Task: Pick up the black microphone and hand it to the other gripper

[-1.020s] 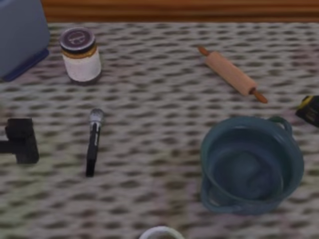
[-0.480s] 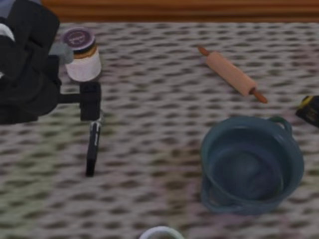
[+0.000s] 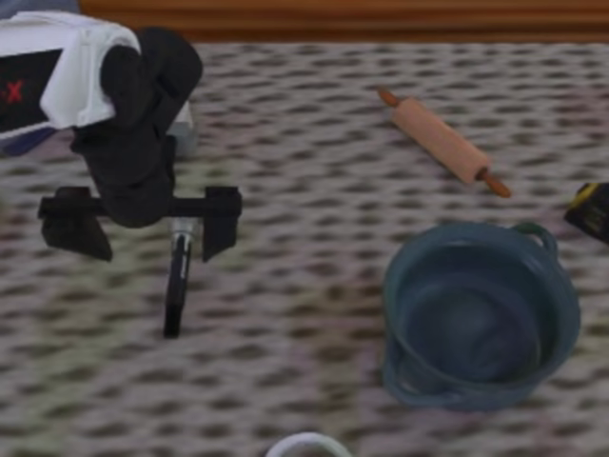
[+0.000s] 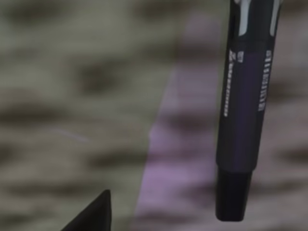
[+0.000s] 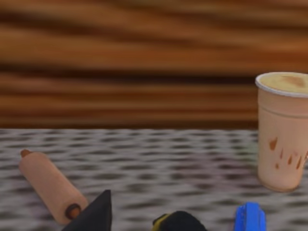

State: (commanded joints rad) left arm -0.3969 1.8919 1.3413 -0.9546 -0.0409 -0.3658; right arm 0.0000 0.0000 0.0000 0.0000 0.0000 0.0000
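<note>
Microphone [image 3: 175, 286]: lies flat on the bench at its left side, head under my left claw [image 3: 141, 227], which hangs spread wide, holding nothing. I should centre over the handle, descend squarely, then close. Right claw: parked off right, state unreadable.

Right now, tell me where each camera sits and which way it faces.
Top view: above the table, looking straight down; shows the left arm, its open left gripper over the microphone's head, the rolling pin and the pot.
Left wrist view: on the left arm, aimed down at the microphone handle; one fingertip shows.
Right wrist view: on the right arm, facing level across the table toward a wooden wall; rolling pin, cup, one fingertip.
Shared: top and left wrist see the microphone; top and right wrist the rolling pin.
</note>
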